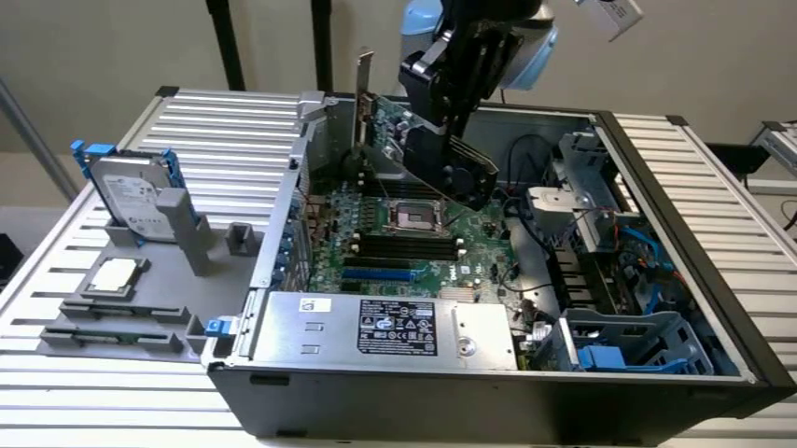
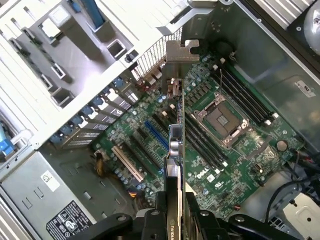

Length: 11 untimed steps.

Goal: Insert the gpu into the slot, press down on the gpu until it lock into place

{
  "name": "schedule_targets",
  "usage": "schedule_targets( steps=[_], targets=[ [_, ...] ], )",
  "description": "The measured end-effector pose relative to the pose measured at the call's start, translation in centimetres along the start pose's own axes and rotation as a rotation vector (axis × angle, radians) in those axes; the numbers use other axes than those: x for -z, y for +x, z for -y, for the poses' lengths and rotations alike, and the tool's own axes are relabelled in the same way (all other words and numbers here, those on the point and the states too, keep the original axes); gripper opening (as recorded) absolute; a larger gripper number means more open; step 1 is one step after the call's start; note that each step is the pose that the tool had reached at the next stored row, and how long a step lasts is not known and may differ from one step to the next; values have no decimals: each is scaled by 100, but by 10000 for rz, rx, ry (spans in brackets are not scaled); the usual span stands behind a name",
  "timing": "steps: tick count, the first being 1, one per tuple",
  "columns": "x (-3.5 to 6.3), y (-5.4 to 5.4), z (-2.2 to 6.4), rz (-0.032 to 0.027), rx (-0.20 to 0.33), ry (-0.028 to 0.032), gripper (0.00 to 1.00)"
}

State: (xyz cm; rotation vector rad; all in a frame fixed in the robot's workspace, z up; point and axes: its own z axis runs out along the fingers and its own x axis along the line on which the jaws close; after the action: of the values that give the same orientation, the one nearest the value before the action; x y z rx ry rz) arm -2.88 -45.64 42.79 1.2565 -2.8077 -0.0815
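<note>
Your gripper [image 1: 436,112] is clamping the gpu [image 1: 458,173] between its 2 fingers [image 2: 201,220], which are closed onto the 2 flat faces. The card is therefore hanging on its edge under the hand, above the motherboard [image 2: 235,165] and not touching it. I think it is being held this way because the connector edge must be facing down toward the slot [image 2: 156,134], and a grip on the faces is leaving that lower edge free.

The card's long axis is running straight out in front of the fingertips. Its metal bracket [image 2: 182,52] is pointing at the perforated rear wall [image 2: 150,62] of the case, which I suppose is the side meant for the bracket. The blue slot is lying below the hand, a little to 1 side of the card's edge and apart from it. Its direction is looking clearly turned from the card's. In the exterior view the card is appearing tilted, with the bracket end higher. By my judgement the card is not yet sitting in the slot.
</note>
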Motion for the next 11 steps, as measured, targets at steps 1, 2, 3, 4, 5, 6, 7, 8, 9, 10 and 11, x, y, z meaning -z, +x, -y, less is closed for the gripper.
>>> schedule_targets(
  steps=[1,2,3,4,5,6,7,8,9,10,11],
  targets=[
    [-2,0,0,-11,185,8,26],
    [-4,0,0,-23,365,17,26],
    [-6,0,0,-36,548,27,26],
    [-9,0,1,-46,723,35,26],
    [-11,-1,1,-59,908,43,26],
    [-14,0,1,-71,1092,52,26],
    [-17,-1,1,-82,1272,61,26],
    [-21,-1,1,-93,1450,70,26],
    [-24,-1,2,-105,1630,79,26],
    [-28,-1,2,-117,1825,89,26],
    [-31,-1,2,-128,1999,97,26]
  ],
)
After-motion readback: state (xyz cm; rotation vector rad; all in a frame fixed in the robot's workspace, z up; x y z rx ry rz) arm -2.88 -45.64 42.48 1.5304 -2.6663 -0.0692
